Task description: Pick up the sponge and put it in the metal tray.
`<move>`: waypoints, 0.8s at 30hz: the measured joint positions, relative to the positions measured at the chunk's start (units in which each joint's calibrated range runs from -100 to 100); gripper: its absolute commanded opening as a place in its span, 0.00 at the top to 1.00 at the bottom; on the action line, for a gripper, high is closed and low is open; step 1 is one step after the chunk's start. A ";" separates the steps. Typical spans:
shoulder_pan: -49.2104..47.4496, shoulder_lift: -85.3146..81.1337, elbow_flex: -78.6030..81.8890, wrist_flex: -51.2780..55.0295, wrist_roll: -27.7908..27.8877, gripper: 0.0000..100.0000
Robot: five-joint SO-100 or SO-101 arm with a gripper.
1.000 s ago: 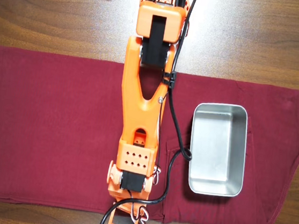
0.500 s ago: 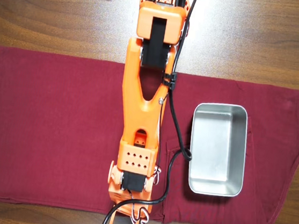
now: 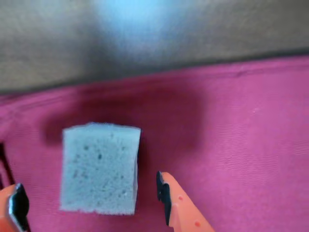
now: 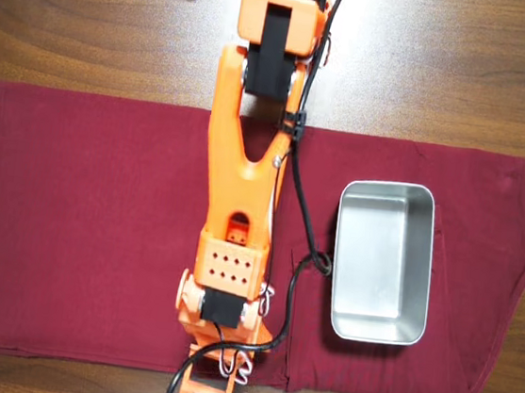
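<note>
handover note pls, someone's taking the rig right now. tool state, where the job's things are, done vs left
Tool: open, empty, fingers on either side of the sponge, not closed on it.
Sponge: flat on the red cloth, near the cloth's edge; the arm hides it in the overhead view.
Metal tray: on the cloth, right of the arm in the overhead view, empty.
Done: approach.
Left: grasp, lift, carry to tray, release.

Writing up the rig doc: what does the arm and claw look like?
Orange plastic arm with black servo blocks, a grid of small round holes near the wrist, and a black cable looped along one side. The claw has orange fingers with black inner edges.
</note>
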State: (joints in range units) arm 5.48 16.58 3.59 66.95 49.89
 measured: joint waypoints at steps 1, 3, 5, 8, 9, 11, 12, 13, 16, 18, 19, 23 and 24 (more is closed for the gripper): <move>0.10 -0.09 0.00 0.00 0.00 0.65; 0.00 0.00 0.00 -0.38 -0.05 0.65; -0.10 0.00 0.00 -1.60 -0.05 0.66; -0.10 1.74 0.00 -4.23 -0.39 0.71; -0.20 2.86 0.00 -4.98 -0.73 0.72; -0.20 4.95 0.00 -6.10 -1.17 0.82; -0.20 5.47 0.00 -6.67 -1.37 0.87; -0.20 5.56 0.00 -7.14 -1.81 0.95; -0.60 5.47 0.00 -7.23 -2.54 1.00; -1.00 5.47 0.00 -7.14 -2.88 1.00; -1.20 5.38 -0.09 -7.04 -2.88 1.00; -1.99 1.39 0.18 -4.04 -2.00 1.00; -3.19 -2.69 0.18 -2.25 -1.86 1.00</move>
State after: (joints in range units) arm 2.29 13.89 3.78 64.69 48.03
